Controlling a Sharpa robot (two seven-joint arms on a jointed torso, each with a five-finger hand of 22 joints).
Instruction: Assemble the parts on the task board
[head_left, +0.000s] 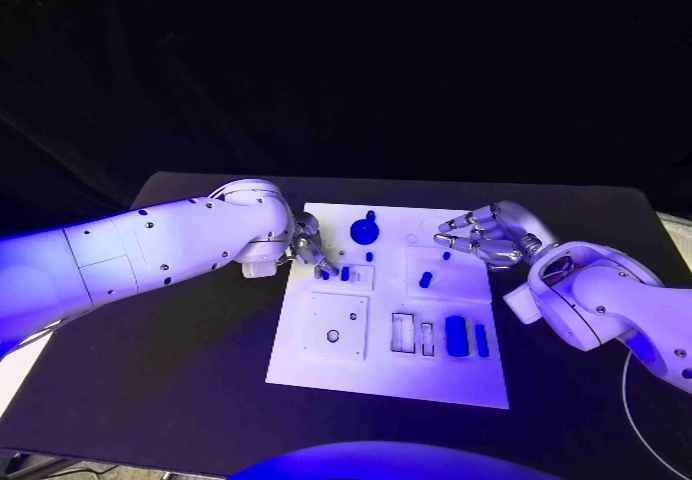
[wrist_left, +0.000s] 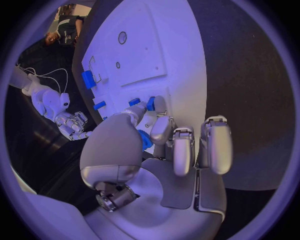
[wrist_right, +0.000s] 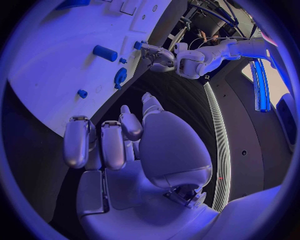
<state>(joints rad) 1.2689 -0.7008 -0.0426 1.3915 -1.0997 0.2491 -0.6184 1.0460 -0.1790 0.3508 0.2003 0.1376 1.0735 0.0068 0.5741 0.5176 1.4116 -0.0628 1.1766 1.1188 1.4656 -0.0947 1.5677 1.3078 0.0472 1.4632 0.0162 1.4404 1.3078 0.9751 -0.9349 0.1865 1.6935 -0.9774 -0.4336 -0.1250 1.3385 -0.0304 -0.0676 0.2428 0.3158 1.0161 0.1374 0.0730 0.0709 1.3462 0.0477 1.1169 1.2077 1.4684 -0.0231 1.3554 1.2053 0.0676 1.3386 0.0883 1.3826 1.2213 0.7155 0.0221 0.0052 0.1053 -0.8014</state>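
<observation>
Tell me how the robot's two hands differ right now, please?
The left hand reaches over the task board near its left edge, fingers down among small blue parts; the right hand sits at the board's right edge, over bare white. In the left wrist view the left hand's fingertips meet a blue part; the right hand's fingers are curled and hold nothing. Both are silver, on white arms.

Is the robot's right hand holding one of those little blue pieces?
No. The right robot hand hovers at the task board's edge with nothing in its curled fingers.

R hand (wrist_right: 125, 145) curled, empty, beside task board (wrist_right: 56, 60) edge.
</observation>
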